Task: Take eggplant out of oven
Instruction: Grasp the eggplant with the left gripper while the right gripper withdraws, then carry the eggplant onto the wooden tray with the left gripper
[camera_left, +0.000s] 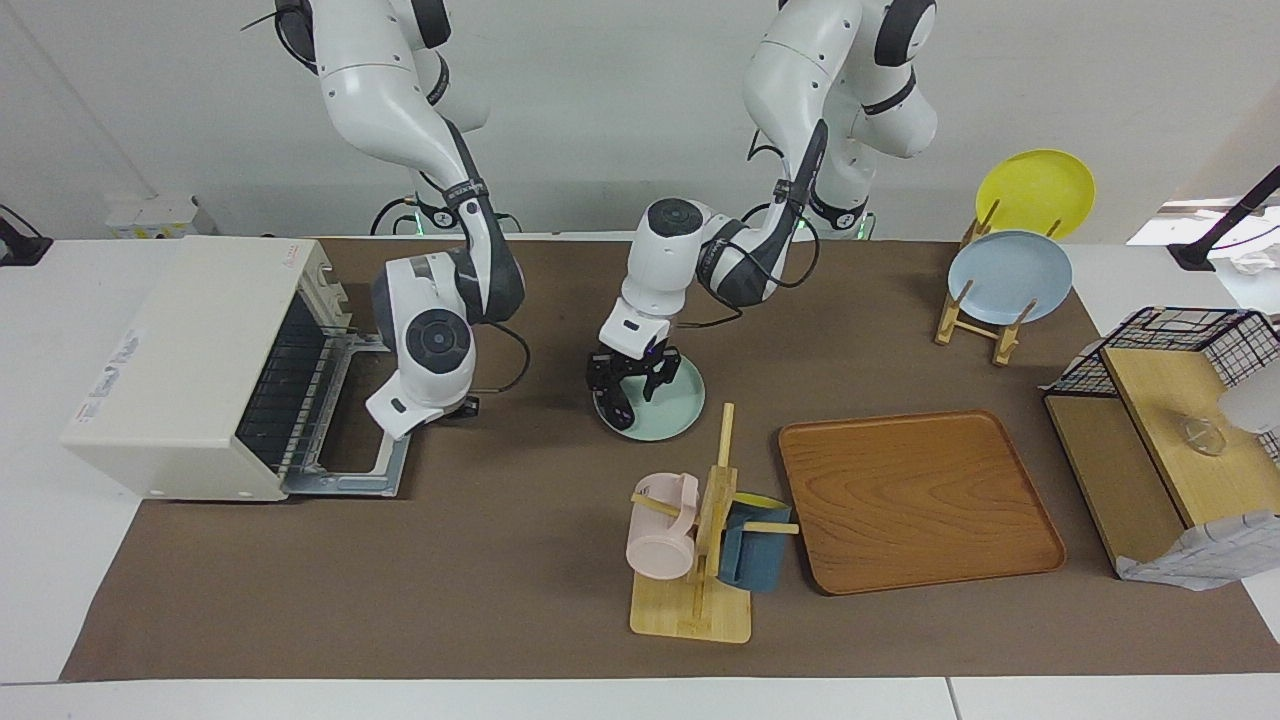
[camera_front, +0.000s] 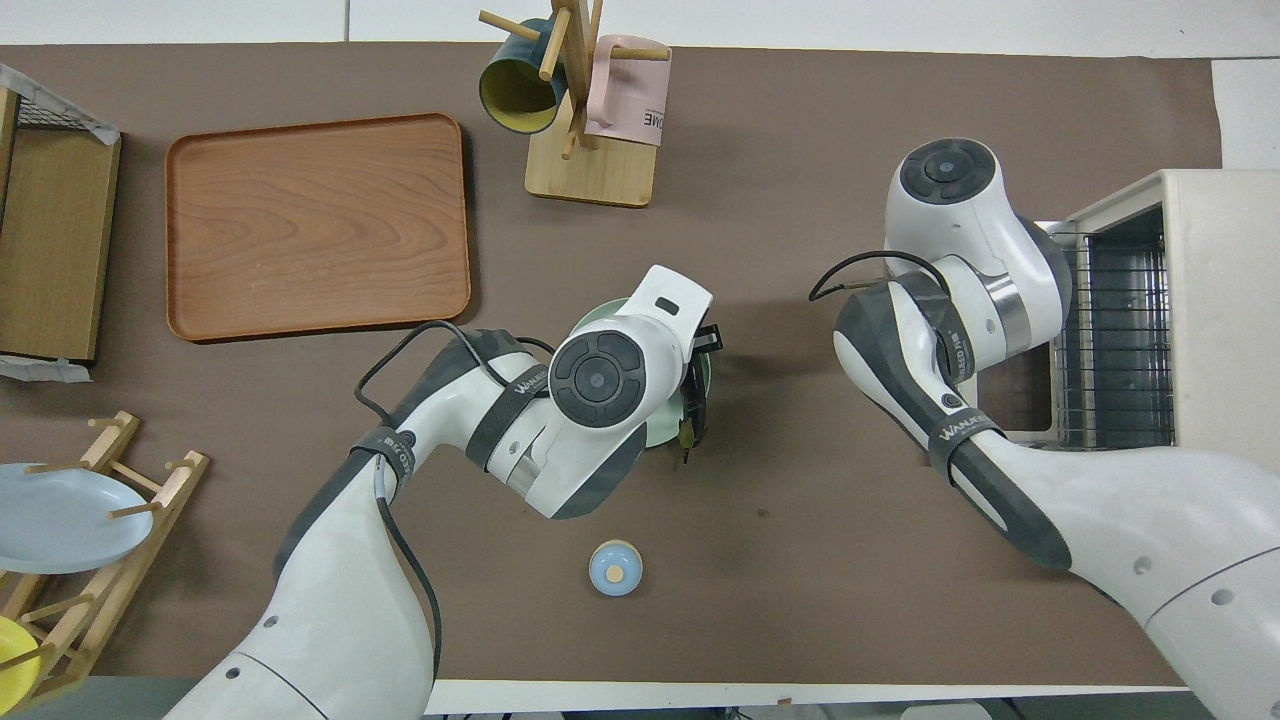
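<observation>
The cream-white oven (camera_left: 190, 350) stands at the right arm's end of the table, also in the overhead view (camera_front: 1220, 300). Its door (camera_left: 350, 480) is dropped open and its wire rack (camera_left: 290, 390) shows bare. The dark eggplant (camera_left: 615, 408) is slanted at the rim of the mint-green plate (camera_left: 680, 410) mid-table; its stem end shows in the overhead view (camera_front: 688, 430). My left gripper (camera_left: 625, 385) is right over the eggplant and the plate. It does not hold the eggplant yet. My right gripper (camera_left: 455, 408) is low, beside the open door, mostly hidden.
A mug tree with a pink mug (camera_left: 660, 525) and a dark blue mug (camera_left: 755, 555) stands farther out than the plate. A wooden tray (camera_left: 915, 500), a plate rack (camera_left: 1005, 275) and a wire basket (camera_left: 1180, 340) lie toward the left arm's end. A small round knob (camera_front: 615, 568) sits near the robots.
</observation>
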